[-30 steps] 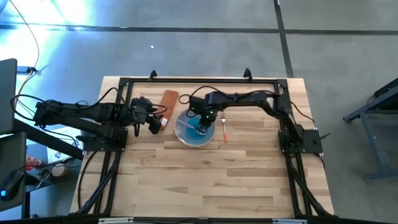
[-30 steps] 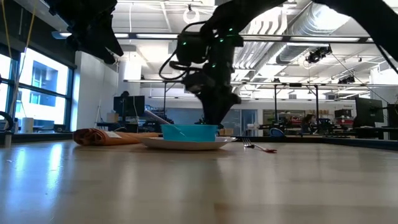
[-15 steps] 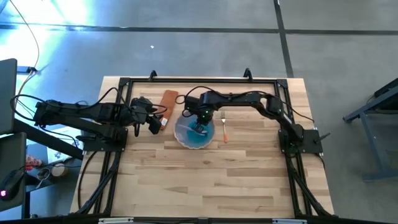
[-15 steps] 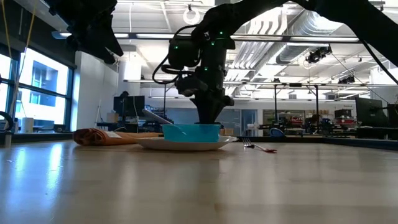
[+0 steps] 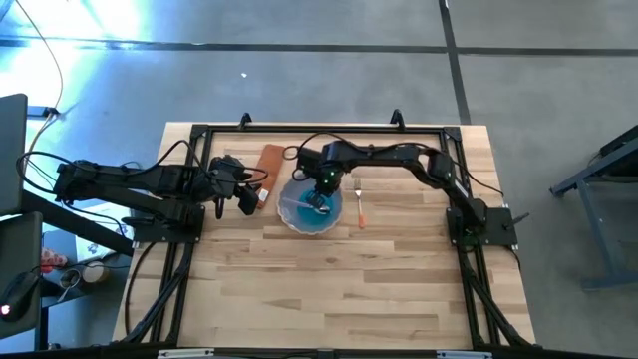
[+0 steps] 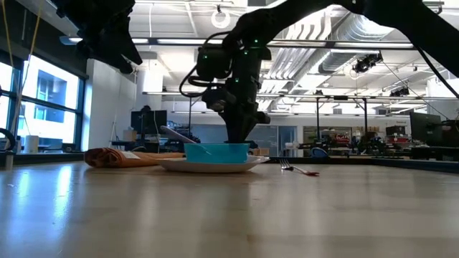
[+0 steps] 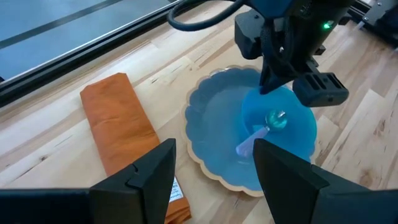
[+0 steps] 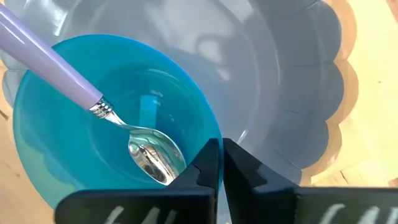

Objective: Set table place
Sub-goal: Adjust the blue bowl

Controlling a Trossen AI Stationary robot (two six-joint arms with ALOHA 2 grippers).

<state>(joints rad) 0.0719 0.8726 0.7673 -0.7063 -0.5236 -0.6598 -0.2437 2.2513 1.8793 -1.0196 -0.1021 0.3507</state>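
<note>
**Mia:** Well, from up high, what is on the table [image 5: 329,289]?

**Ben:** A blue bowl [image 5: 317,209] sits on a pale plate [image 5: 289,212], near the far middle. An orange napkin [image 5: 269,160] lies just to the left of it, and a fork [image 5: 359,206] lies just to the right. The right gripper [image 5: 321,193] hangs over the bowl. The left gripper [image 5: 246,199] waits at the left, near the napkin.

**Mia:** And from down low?

**Ben:** The bowl [image 6: 216,152] sits on the plate [image 6: 213,165]. The right gripper [image 6: 237,136] points down at the bowl's far rim. The napkin [image 6: 118,158] is on the left, the fork [image 6: 297,168] on the right.

**Mia:** What does the left wrist see?

**Ben:** Its own fingers [image 7: 144,174] are spread wide, with nothing between them. Past them is the napkin [image 7: 118,130], the plate [image 7: 211,124], and a spoon [image 7: 264,127] in the bowl [image 7: 292,134].

**Mia:** And the right wrist?

**Ben:** Its fingers [image 8: 208,165] are pressed together, right at the bowl's [image 8: 62,124] rim. I cannot tell if they pinch it. The spoon [image 8: 124,134] has a purple handle and lies inside the bowl.
</note>
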